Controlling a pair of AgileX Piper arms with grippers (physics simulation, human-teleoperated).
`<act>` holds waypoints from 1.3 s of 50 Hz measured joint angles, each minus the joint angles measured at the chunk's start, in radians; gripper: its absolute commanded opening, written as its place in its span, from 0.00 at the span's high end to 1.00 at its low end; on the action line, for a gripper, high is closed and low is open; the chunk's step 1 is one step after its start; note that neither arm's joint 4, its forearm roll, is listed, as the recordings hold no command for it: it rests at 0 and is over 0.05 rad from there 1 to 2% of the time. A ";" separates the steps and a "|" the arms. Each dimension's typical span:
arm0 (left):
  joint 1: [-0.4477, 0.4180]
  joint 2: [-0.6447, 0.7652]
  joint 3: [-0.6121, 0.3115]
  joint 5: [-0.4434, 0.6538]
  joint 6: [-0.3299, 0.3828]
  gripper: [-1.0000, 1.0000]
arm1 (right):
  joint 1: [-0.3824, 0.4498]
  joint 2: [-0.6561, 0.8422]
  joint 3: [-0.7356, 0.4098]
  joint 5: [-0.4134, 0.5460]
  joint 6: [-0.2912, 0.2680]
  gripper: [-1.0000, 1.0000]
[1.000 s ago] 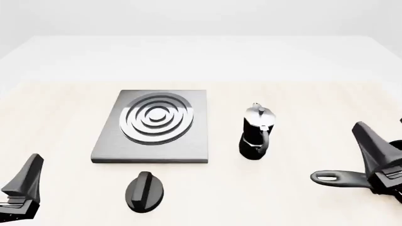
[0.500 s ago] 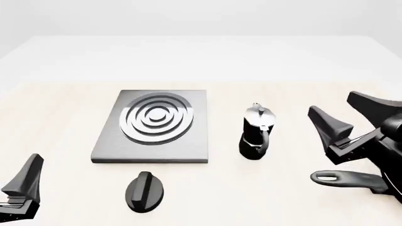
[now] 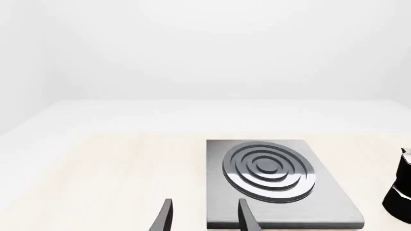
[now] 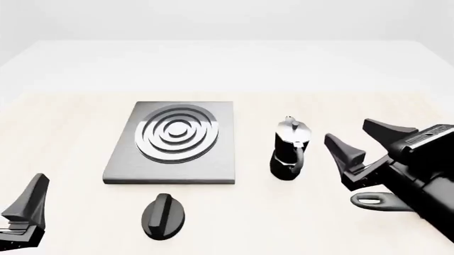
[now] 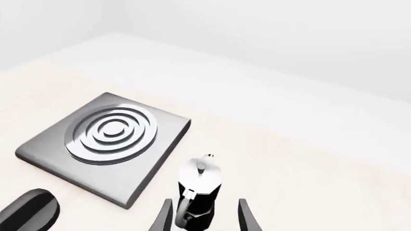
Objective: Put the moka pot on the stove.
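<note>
The moka pot (image 4: 289, 151), black with a silver lid, stands upright on the table right of the stove (image 4: 220, 154), a grey slab with a ringed burner. My right gripper (image 4: 363, 139) is open just right of the pot, level with it, and not touching it. In the right wrist view the moka pot (image 5: 199, 190) sits just ahead of the spread fingers (image 5: 247, 216), with the stove (image 5: 163, 132) beyond. My left gripper (image 3: 204, 214) is open and empty at the near left, facing the stove (image 3: 321, 202). Only one of its fingers (image 4: 32, 199) shows in the front view.
A black oval knob (image 4: 164, 215) lies in front of the stove. The frying pan's long handle (image 4: 376, 201) pokes out beneath my right arm at the near right. The knob (image 5: 29, 211) also shows in the right wrist view.
My right gripper has swung left and turned toward the moka pot, closing most of the gap. The left arm, pot and stove have not moved.
</note>
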State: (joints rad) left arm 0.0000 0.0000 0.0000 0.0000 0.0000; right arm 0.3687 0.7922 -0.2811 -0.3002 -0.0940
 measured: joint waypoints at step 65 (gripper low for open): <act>0.000 0.000 0.000 0.000 0.000 0.00 | 0.039 0.437 0.084 -0.439 0.079 0.00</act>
State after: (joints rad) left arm 0.0000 0.0000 0.0000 0.0000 0.0000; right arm 0.4074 1.2294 -0.1975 -0.7393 -0.0147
